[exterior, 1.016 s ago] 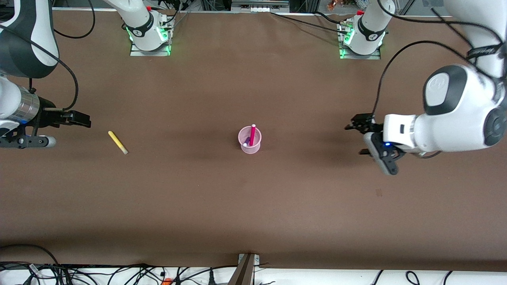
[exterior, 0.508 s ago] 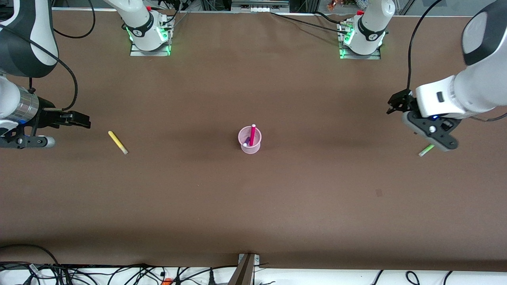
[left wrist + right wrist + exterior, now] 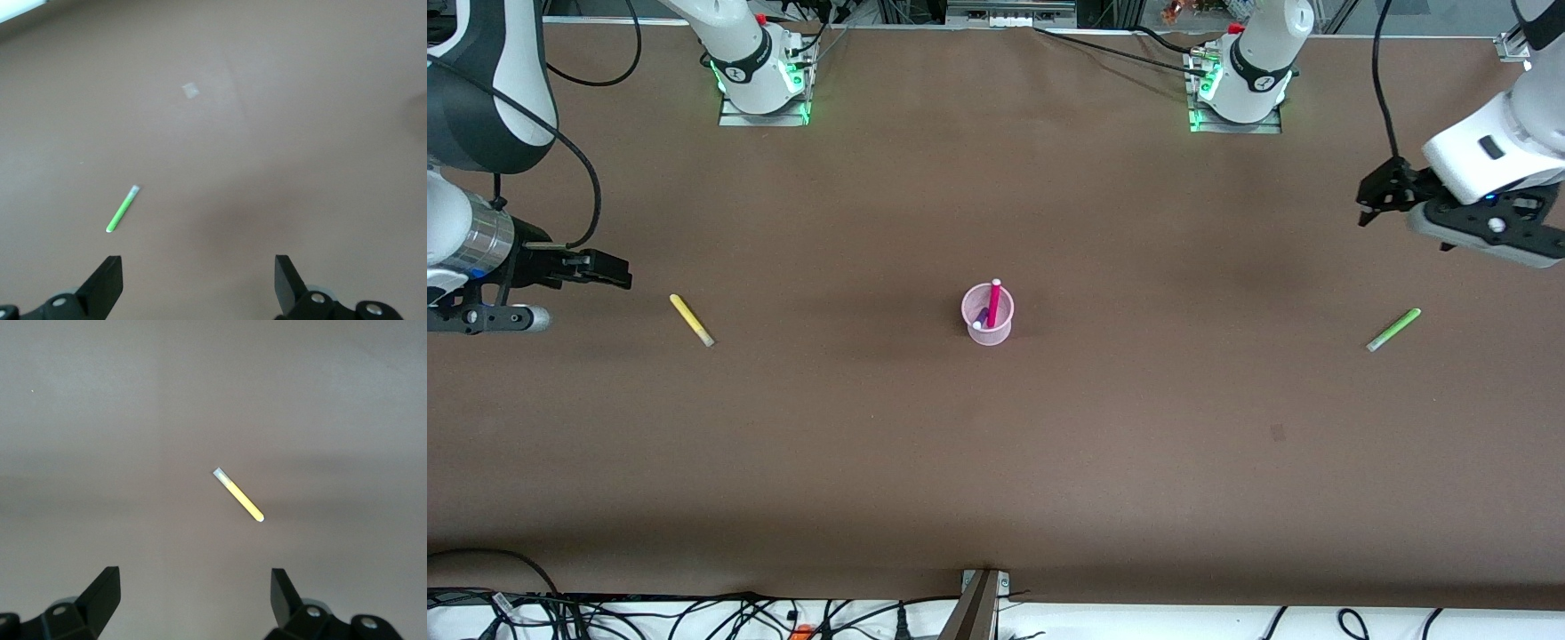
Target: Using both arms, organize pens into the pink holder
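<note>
The pink holder [image 3: 988, 316] stands at the table's middle with the magenta pen [image 3: 993, 302] upright in it and the dark purple pen [image 3: 980, 317] leaning inside. The yellow pen [image 3: 692, 320] lies flat toward the right arm's end; it also shows in the right wrist view [image 3: 239, 495]. The light green pen [image 3: 1393, 330] lies flat toward the left arm's end, also in the left wrist view [image 3: 123, 209]. My right gripper [image 3: 609, 268] is open and empty, up beside the yellow pen. My left gripper [image 3: 1376, 196] is open and empty, up over bare table by the green pen.
The brown table [image 3: 996, 462] is bare around the holder. The two arm bases [image 3: 763, 76] [image 3: 1238, 84] stand along the edge farthest from the front camera. Cables lie along the near edge [image 3: 694, 618].
My left gripper has moved away from the holder toward the left arm's end of the table and up, uncovering the light green pen. The right arm has not moved.
</note>
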Robot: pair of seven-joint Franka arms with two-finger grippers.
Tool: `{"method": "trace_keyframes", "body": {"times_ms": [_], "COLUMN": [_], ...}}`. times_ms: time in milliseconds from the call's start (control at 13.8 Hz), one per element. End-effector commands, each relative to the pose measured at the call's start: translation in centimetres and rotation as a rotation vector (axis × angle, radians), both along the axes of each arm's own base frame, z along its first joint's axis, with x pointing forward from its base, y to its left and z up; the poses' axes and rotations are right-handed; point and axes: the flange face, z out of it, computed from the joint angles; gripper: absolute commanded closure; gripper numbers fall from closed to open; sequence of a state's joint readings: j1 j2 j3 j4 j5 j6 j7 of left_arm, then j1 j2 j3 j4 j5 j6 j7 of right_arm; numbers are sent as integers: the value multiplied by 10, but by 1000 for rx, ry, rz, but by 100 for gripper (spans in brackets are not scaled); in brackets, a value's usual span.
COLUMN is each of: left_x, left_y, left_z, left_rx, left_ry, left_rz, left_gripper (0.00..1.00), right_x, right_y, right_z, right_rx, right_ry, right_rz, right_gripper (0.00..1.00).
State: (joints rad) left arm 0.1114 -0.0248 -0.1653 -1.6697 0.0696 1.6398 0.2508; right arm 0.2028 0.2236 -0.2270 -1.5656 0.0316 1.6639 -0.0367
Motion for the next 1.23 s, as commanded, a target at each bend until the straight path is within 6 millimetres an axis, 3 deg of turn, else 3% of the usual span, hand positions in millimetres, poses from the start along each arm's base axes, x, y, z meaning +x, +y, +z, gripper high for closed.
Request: {"method": "trace_keyframes", "body": {"times_ms": [0, 145, 870, 1161], "left_x": [-13, -15, -15, -14], "left_y": [11, 21, 26, 17], "left_z": [2, 5, 2, 3], "left_rx": [20, 12, -10, -3], "left_ry": [-41, -43, -39, -41], "left_rz": [67, 139, 158, 158], "left_gripper": [0, 0, 0, 0], "right_x": [-3, -2, 9, 7], "right_y": [3, 5, 10, 12], "right_z": [11, 11, 8, 11], "right_rx": [17, 9, 2, 13], "right_ry": [-21, -30, -73, -69], "right_rz": [-20, -14, -3, -2], "right_gripper": [0, 1, 1, 1]}}
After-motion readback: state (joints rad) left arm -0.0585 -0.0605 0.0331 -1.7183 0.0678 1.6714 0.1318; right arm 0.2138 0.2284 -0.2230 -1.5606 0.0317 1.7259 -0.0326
